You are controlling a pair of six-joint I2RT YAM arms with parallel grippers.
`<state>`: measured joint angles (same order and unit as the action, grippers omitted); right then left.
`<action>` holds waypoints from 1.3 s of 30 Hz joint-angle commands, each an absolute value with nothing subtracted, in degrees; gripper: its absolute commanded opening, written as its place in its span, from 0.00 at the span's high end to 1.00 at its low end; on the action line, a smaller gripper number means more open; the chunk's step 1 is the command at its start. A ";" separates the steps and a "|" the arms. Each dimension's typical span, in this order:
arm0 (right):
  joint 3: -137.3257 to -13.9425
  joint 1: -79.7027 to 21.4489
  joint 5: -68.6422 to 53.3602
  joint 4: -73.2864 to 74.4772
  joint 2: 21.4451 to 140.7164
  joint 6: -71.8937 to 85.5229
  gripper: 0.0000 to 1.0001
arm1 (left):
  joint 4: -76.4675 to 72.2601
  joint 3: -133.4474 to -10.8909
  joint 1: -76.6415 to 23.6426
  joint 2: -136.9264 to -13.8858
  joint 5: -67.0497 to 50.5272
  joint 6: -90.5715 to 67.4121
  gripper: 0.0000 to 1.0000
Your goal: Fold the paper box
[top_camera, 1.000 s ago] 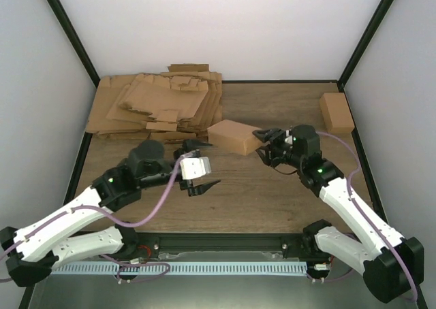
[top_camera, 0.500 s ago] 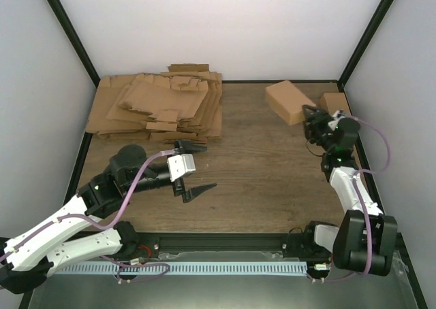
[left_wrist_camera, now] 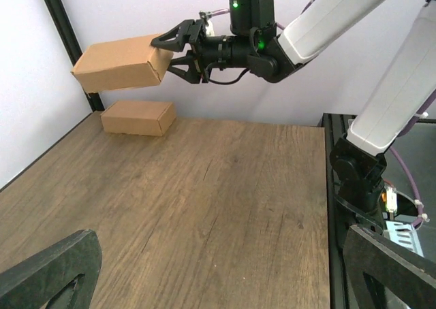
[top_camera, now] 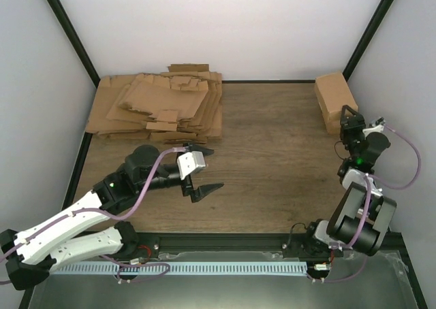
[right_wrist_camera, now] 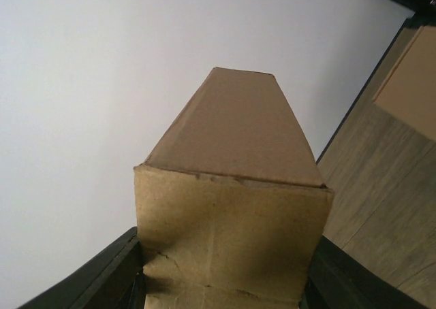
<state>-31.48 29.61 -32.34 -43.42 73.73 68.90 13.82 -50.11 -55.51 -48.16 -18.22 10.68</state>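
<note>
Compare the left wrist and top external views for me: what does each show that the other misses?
Left wrist only: the paper box hangs in the air, clear of a second folded box lying on the table below it. Top external only: the heap of flat cardboard sheets at the far left, and the left gripper seen whole, open. Both: the right gripper shut on the paper box at the far right corner.
</note>
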 commanded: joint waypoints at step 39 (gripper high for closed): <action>-27.40 32.95 -26.57 -92.03 104.79 71.29 0.65 | 8.44 -48.42 -53.02 -57.66 -15.16 15.18 0.00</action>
<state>-26.63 31.92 -26.17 -86.98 104.57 71.88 9.13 -49.65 -53.60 -58.15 -15.09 12.73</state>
